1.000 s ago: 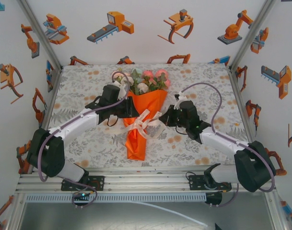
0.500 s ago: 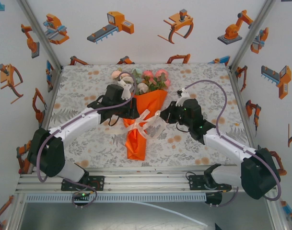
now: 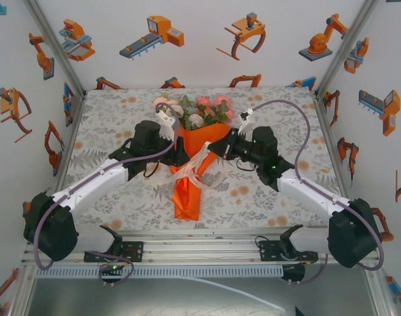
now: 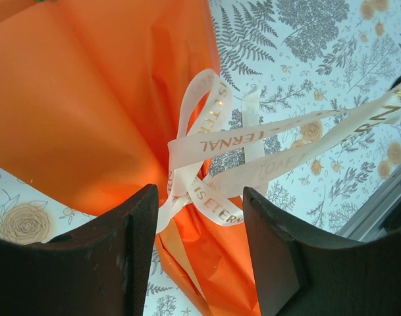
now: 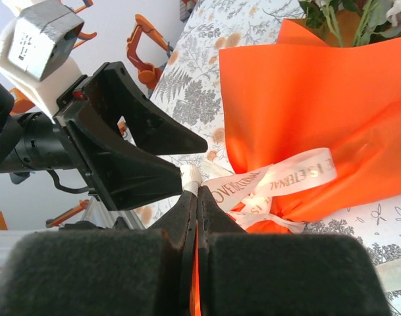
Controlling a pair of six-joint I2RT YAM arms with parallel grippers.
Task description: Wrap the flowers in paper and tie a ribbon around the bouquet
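At the centre of the top view, the bright-orange paper cone of roses [image 3: 187, 194] lies wrapped. Its cream lettered ribbon [image 4: 216, 141] loops the waist loosely; tightening seems left. The right gripper [image 5: 195, 187] pinches one strand; the left gripper [image 4: 198, 197] straddles the loops, released.

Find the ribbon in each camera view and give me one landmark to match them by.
Top external: the ribbon sits at picture centre, tied round the pinched waist of the orange paper.
Left wrist: the ribbon is mid-frame, in lettered loops and tails just right of the orange paper.
Right wrist: the ribbon is right of centre, crossing the orange paper low down.
Shared landmark: the gathered pinch in the paper under the knot.
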